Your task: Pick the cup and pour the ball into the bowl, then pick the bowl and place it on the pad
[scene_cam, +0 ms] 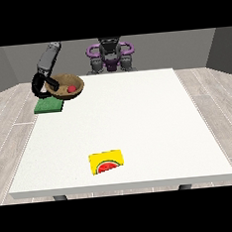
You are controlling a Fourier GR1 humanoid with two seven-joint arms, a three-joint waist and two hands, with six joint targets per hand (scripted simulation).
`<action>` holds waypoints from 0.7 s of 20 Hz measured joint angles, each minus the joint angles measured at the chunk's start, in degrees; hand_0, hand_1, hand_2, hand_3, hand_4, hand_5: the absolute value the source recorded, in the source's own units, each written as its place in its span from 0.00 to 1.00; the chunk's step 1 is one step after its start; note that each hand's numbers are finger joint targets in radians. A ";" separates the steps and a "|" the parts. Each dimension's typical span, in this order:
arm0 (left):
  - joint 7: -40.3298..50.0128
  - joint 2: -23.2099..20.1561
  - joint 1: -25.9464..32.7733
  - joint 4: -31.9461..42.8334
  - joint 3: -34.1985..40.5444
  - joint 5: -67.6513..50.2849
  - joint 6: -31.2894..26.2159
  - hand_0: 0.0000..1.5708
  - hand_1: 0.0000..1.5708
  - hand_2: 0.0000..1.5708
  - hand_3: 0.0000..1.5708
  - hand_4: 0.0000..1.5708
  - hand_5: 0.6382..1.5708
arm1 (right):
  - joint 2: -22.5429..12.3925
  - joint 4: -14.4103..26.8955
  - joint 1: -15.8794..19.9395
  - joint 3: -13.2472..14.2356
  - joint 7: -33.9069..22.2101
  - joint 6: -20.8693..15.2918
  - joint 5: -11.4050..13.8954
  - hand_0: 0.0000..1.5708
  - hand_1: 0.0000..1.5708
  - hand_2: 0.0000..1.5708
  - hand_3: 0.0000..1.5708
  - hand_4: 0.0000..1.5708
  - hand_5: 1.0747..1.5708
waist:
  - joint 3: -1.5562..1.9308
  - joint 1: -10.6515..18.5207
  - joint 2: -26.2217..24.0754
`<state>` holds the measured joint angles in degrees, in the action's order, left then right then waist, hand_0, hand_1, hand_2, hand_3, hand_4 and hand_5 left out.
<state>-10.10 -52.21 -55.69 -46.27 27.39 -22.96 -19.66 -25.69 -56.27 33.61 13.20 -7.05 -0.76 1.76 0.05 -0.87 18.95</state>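
Behind and to the right of the pad (48, 106), the bowl (68, 86) with ball (72, 88) is held, hand (40, 85) fingers curled on its rim; moving it over the pad, then lowering and release, is needed next.

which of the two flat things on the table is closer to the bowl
The green pad, just in front and to the left of the wooden bowl at far left; the yellow watermelon card lies apart near the front edge.

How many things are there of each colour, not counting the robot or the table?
Brown: 1, the wooden bowl
Red: 1, the ball inside the bowl
Green: 1, the pad beside the bowl
Yellow: 1, the watermelon card near the front edge
Total: 4. No cup is in view.
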 measured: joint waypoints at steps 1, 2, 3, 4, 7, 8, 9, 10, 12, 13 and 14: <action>0.26 -0.58 -0.32 -0.32 0.17 -0.22 -0.06 0.00 0.00 0.00 0.00 0.00 0.96 | -0.92 1.16 0.28 0.87 1.32 0.61 -0.39 1.00 1.00 1.00 0.94 0.83 0.92 | 0.00 -0.04 0.59; 0.42 -0.91 -0.48 -0.80 0.21 -0.28 0.11 0.00 0.00 0.00 0.00 0.00 0.96 | -2.35 2.38 0.81 1.87 2.42 1.63 -0.88 1.00 1.00 1.00 0.78 0.82 0.93 | 0.02 -0.05 1.12; 0.87 -0.95 -0.45 -1.20 0.17 -0.29 0.65 0.00 0.00 0.00 0.00 0.00 0.96 | -3.03 3.66 0.97 2.66 3.28 2.43 -1.44 1.00 1.00 1.00 0.75 0.82 0.93 | 0.02 -0.22 1.10; 0.62 -1.01 -0.05 -1.50 0.33 -0.50 0.41 0.00 0.00 0.00 0.00 0.00 0.96 | -3.77 4.85 0.93 3.57 4.18 2.98 -1.95 1.00 1.00 1.00 0.77 0.81 0.93 | 0.02 -0.02 1.31; 1.31 -2.66 -0.25 -2.13 1.08 -1.45 -0.34 0.00 0.00 0.00 0.00 0.09 0.96 | -5.94 8.45 1.83 5.93 7.27 5.58 -3.71 1.00 1.00 1.00 0.60 0.82 0.94 | 0.04 0.54 2.96; 1.21 -2.88 -0.34 -2.53 1.12 -1.46 -0.12 0.00 0.00 0.00 0.00 0.10 0.96 | -6.89 9.57 2.61 6.60 7.55 6.38 -4.18 1.00 1.00 1.00 0.55 0.82 0.94 | 0.04 0.63 3.50; 1.48 -2.97 -0.32 -2.95 1.07 -1.58 0.01 0.00 0.00 0.00 0.00 0.13 0.96 | -7.10 10.64 2.85 6.90 8.54 6.70 -4.29 1.00 1.00 1.00 0.50 0.82 0.96 | 0.02 0.69 3.69; 1.51 -3.15 -0.22 -3.50 1.05 -1.57 0.25 0.00 0.00 0.00 0.00 0.10 0.96 | -7.56 11.74 2.99 7.33 9.57 7.24 -4.49 1.00 1.00 1.00 0.45 0.82 0.96 | 0.03 0.67 4.06; 2.20 -4.18 -0.74 -4.53 1.50 -2.26 0.19 0.00 0.00 0.00 0.00 0.08 0.96 | -8.94 14.03 3.01 8.02 12.15 8.29 -4.42 1.00 1.00 1.00 0.25 0.83 0.95 | 0.05 0.76 5.30; 1.93 -4.05 -0.75 -5.46 1.61 -2.56 0.25 0.00 0.00 0.00 0.00 0.03 0.96 | -10.35 15.21 3.63 8.67 13.00 8.60 -4.42 1.00 1.00 1.00 0.30 0.81 0.96 | 0.08 1.17 6.26; 2.44 -4.13 -1.01 -6.32 1.57 -2.81 0.59 0.00 0.00 0.00 0.00 0.04 0.96 | -11.03 16.34 4.17 8.88 14.03 8.87 -4.23 1.00 1.00 1.00 0.13 0.82 0.97 | 0.07 1.21 6.80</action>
<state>-7.66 -56.35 -56.70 -52.59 28.96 -25.78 -19.07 -36.72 -39.92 37.79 22.08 6.98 8.12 -2.48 0.11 0.34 25.75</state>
